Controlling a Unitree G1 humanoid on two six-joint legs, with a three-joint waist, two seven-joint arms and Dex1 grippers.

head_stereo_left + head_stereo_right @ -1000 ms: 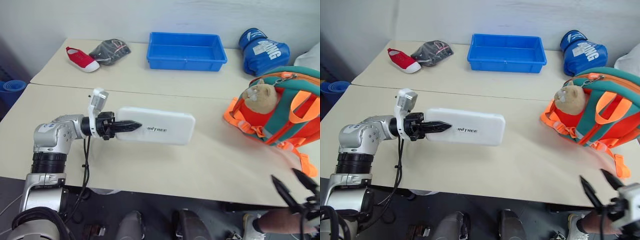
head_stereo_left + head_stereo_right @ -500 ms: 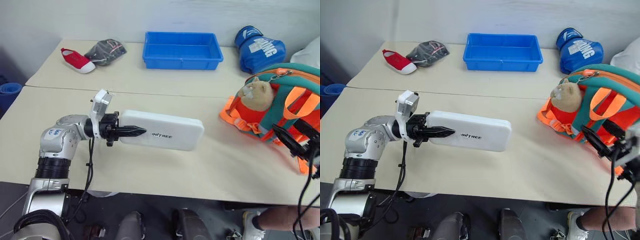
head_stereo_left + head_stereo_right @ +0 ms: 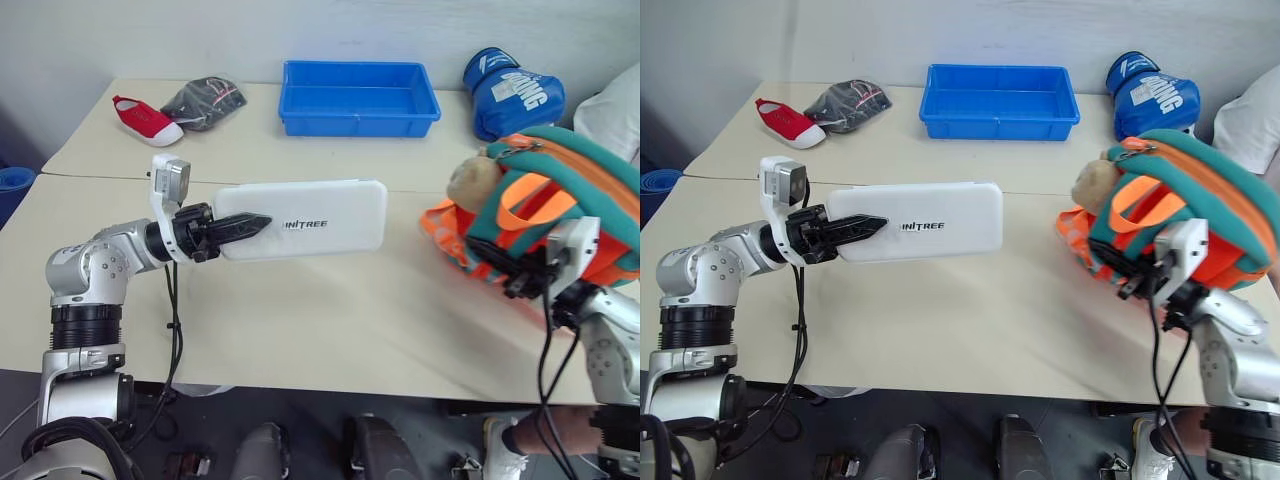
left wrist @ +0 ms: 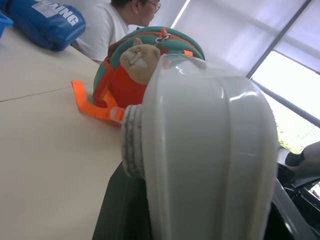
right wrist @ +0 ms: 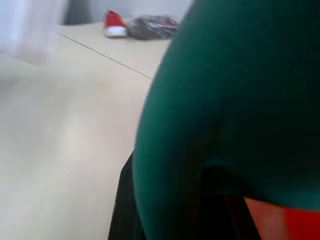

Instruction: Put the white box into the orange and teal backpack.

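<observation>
The left tool (image 3: pixel 245 224) holds the white box (image 3: pixel 305 218) by one short end, its black fingers clamped over the box's top face and the box sticking out level above the bench (image 3: pixel 300 320), clear of the surface. Grey lettering on the box's top sits near the fingers. In the left wrist view the box (image 4: pixel 210 150) looms close in front of the camera, with the backpack beyond it.

The right tool (image 3: pixel 510 275) is pressed against the teal trim on the near side of the orange and teal backpack (image 3: pixel 560 200), its fingers narrowed onto that trim; the right wrist view has teal fabric (image 5: pixel 240 100) right up against the lens. The backpack stands on the bench to the right of the white box and apart from it, its tan plush toy (image 3: pixel 472 178) facing the box and orange straps (image 3: pixel 440 225) trailing on the bench toward it.

Beyond the white box, at the far side of the bench, lies a blue tray (image 3: pixel 357 98). Left of the tray lie a dark bundle (image 3: pixel 203 100) and a red shoe (image 3: pixel 145 118); right of it, behind the backpack, is a blue boxing glove (image 3: pixel 512 92). A person in a white shirt (image 4: pixel 107 30) sits behind the backpack.
</observation>
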